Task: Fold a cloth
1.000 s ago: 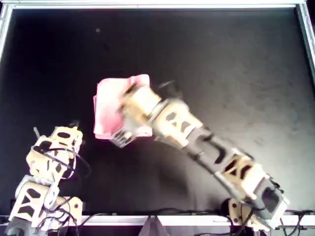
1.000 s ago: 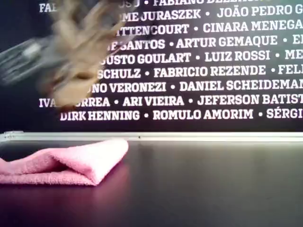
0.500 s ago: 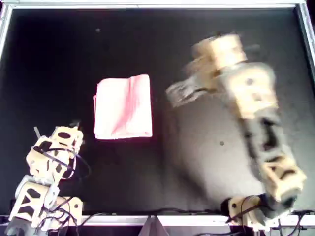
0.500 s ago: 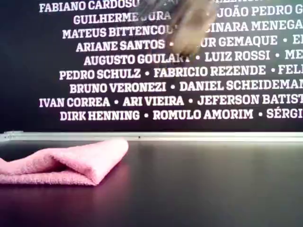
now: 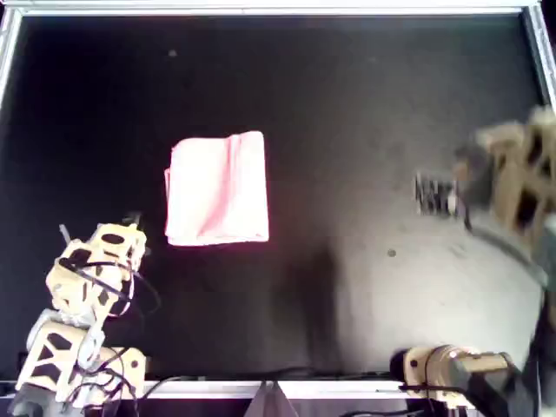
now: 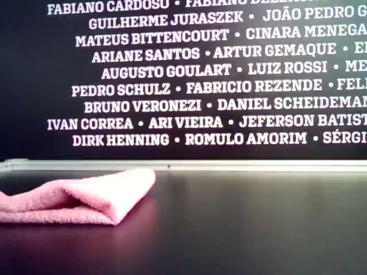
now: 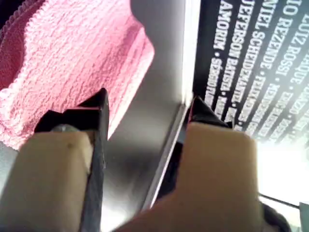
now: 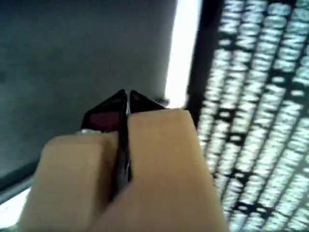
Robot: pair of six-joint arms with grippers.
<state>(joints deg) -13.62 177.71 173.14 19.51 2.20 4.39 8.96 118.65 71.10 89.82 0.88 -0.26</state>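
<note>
The pink cloth (image 5: 217, 189) lies folded into a rectangle on the black table, left of centre in the overhead view. Its rounded fold (image 6: 86, 197) shows at the exterior view's left. My left gripper (image 7: 149, 99) is open and empty, and the cloth (image 7: 63, 67) lies a short way ahead of its fingers. The left arm (image 5: 95, 269) sits tucked at the overhead view's lower left. My right gripper (image 8: 126, 95) is shut on nothing, above bare table. The right arm (image 5: 512, 178) is blurred at the overhead view's right edge, far from the cloth.
A metal rail (image 5: 261, 9) frames the black table (image 5: 347, 104). A dark wall printed with white names (image 6: 218, 86) stands behind the far rail. The arm bases (image 5: 443, 387) sit along the overhead view's bottom edge.
The right arm has swung from over the cloth to the overhead view's right edge, out of the exterior view. The cloth stays folded in place. The left arm is still.
</note>
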